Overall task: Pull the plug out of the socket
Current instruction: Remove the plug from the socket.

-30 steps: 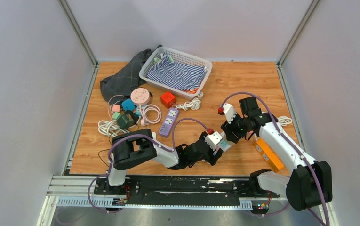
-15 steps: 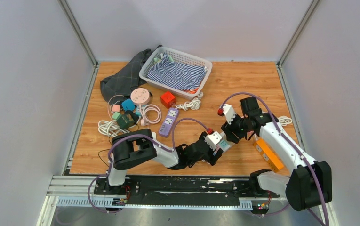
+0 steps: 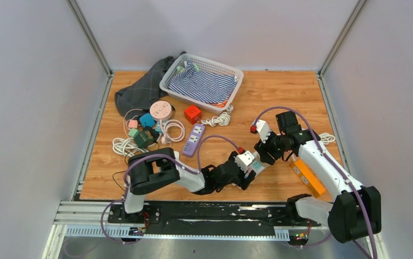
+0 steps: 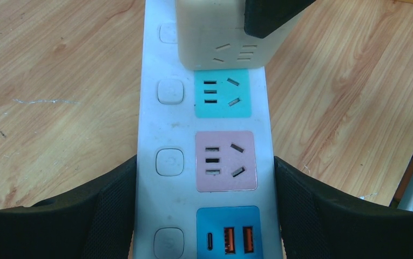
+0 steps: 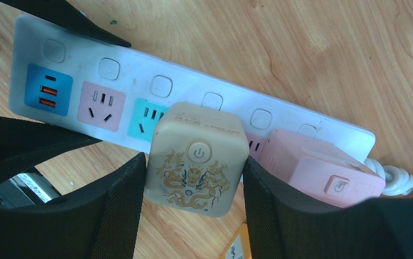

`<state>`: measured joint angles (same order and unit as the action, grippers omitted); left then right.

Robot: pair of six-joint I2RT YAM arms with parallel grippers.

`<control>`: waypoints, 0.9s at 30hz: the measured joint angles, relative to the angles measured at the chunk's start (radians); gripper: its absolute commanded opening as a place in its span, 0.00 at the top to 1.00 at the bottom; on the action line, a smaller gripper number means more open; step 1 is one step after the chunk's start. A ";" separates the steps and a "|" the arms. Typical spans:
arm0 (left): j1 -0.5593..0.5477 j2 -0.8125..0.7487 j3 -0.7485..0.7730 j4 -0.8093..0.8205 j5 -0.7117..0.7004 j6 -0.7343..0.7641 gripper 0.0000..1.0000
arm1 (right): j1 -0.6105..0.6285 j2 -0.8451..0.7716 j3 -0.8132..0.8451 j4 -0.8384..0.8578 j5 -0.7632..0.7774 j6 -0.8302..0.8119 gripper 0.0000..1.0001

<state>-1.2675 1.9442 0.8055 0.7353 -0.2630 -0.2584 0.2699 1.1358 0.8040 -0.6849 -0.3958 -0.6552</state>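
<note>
Wood-grain tabletop [image 3: 301, 91] carries the long white power strip [image 4: 166, 124], flat near the front edge. Left gripper [image 4: 204, 181] straddles its blue USB end, fingers pressed against both long sides. Beige cube plug [image 5: 196, 156] sits on the strip next to the teal socket [image 5: 147, 116], and the right gripper [image 5: 193, 167] pinches its two flanks. Markings: power symbol on the cube's round button, gold dragon print below, gold characters unreadable. Pink cube plug [image 5: 323, 167] sits just beside it with a power-symbol button.

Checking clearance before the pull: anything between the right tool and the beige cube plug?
Nothing visible. The right tool flanks the beige cube plug, a finger against each side. The pink plug sits just beyond one finger, on the same power strip, which the left tool clamps.
</note>
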 measured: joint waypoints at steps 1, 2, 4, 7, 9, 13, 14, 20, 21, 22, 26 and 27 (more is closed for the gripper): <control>0.000 0.000 -0.001 0.000 0.000 0.000 1.00 | 0.000 0.000 0.000 0.000 0.000 -0.002 1.00; 0.000 0.000 -0.001 0.000 0.000 0.000 1.00 | 0.000 0.000 0.000 0.000 0.001 -0.003 1.00; 0.000 0.000 -0.001 0.000 0.000 0.000 1.00 | 0.000 0.000 0.000 0.003 0.012 0.006 1.00; 0.000 0.000 -0.001 0.000 0.002 0.000 1.00 | 0.000 -0.005 0.000 0.005 0.030 0.029 1.00; 0.000 0.000 -0.001 0.002 0.007 -0.001 1.00 | -0.002 -0.010 0.000 0.002 0.034 0.040 1.00; 0.001 0.000 -0.001 0.003 0.012 -0.002 1.00 | -0.007 -0.013 -0.001 -0.006 0.010 0.023 1.00; 0.000 0.000 -0.001 0.003 0.012 -0.003 1.00 | -0.007 -0.013 -0.001 -0.008 0.003 0.013 1.00; -0.001 0.000 -0.002 0.002 0.007 -0.003 1.00 | -0.007 -0.013 -0.001 -0.011 -0.008 -0.011 1.00; -0.002 0.000 -0.002 0.002 0.007 -0.003 1.00 | -0.007 -0.013 -0.001 -0.009 0.000 -0.003 1.00; -0.002 0.000 -0.002 0.002 0.007 -0.002 1.00 | -0.007 -0.014 -0.001 -0.008 0.010 0.007 1.00; -0.001 0.000 -0.002 0.003 0.011 -0.001 1.00 | -0.008 -0.021 -0.001 -0.008 0.031 0.040 1.00; 0.000 0.000 -0.002 0.003 0.013 -0.001 1.00 | -0.009 -0.023 -0.001 -0.009 0.029 0.041 1.00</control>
<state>-1.2678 1.9438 0.8040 0.7383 -0.2497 -0.2596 0.2607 1.1133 0.8028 -0.6941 -0.3672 -0.6140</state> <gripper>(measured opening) 0.796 0.612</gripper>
